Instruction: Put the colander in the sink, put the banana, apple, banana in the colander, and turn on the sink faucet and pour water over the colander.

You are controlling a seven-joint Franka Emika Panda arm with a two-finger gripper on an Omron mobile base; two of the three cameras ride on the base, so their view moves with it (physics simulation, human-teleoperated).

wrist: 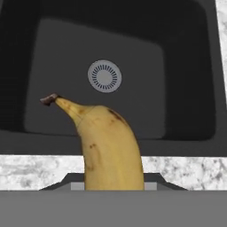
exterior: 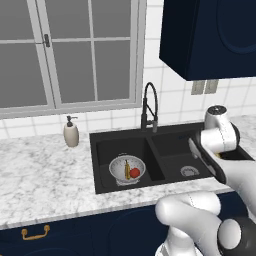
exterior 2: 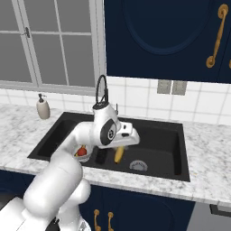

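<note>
Hand view looks straight along a curved yellow banana (wrist: 108, 144) with brown freckles and a dark stem tip; it rises from between the gripper's fingers at the bottom edge and is plainly clamped there, the jaws closed on its lower end, which is itself hidden. Behind the fruit lies one basin of the black rectangular double-basin sink (wrist: 186, 53), with its round steel drain (wrist: 104, 76) above the banana's tip, and a strip of white-and-grey speckled marble countertop (wrist: 40, 170) crosses just below the basin's near wall. Right base view shows the same banana (exterior 2: 119, 154) hanging beneath the white arm's gripper (exterior 2: 118, 148) over the right-hand basin, with the drain (exterior 2: 138, 165) just beside it. Left base view shows the round silvery-grey perforated metal colander (exterior: 127, 169) sitting in the left basin, holding a second small banana (exterior: 127, 169) that stands on end against the bowl, with a small round red apple (exterior: 134, 173) just beside it. A tall black gooseneck faucet (exterior: 150, 107) stands behind the divider between the basins. A beige soap pump bottle (exterior: 71, 132) stands on the counter to the left of the sink, below a grey-framed window (exterior: 70, 55). Dark navy wall cabinets (exterior 2: 167, 38) with brass handles hang at the upper right.
</note>
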